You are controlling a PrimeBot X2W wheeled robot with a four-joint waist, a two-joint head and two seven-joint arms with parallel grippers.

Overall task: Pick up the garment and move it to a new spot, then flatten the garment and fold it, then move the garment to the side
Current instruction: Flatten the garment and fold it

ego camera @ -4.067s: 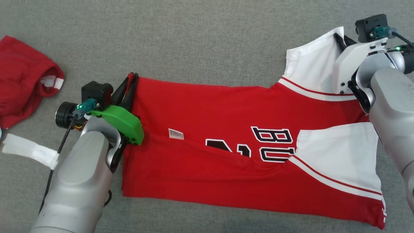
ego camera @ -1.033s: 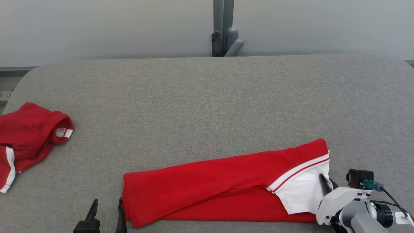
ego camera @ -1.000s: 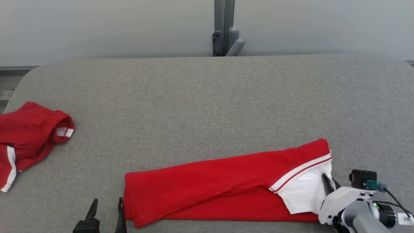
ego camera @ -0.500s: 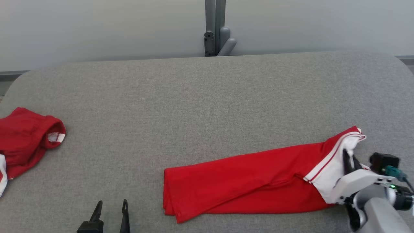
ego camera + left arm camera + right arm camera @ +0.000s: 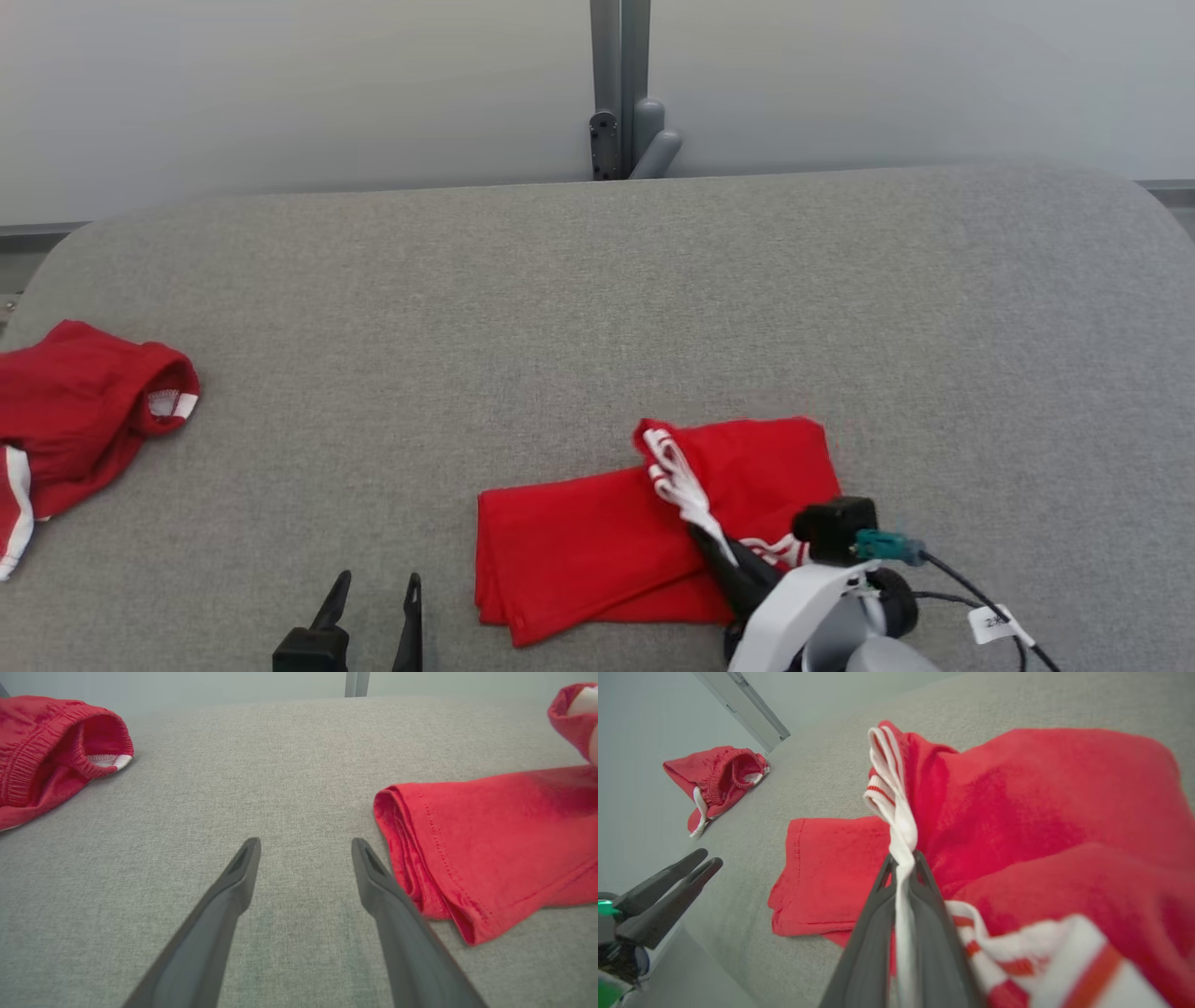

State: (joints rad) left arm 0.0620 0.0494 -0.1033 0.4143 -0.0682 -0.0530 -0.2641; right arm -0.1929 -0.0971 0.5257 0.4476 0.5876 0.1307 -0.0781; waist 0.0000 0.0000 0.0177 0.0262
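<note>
Head view looks forward and down over the table (image 5: 560, 308) to its far edge. Both wrist views sit low and close, sharing the folded shirt (image 5: 579, 551) near the front edge.

A grey fabric-covered surface (image 5: 597, 299) is seen. A folded red garment (image 5: 569, 551) is laid on it toward five o'clock; a crumpled red cloth (image 5: 84, 420) is left at nine o'clock.

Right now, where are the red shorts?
In the head view the shorts lie bunched at the table's left edge, far left of the folded jersey and up-left of the open left hand.
</note>
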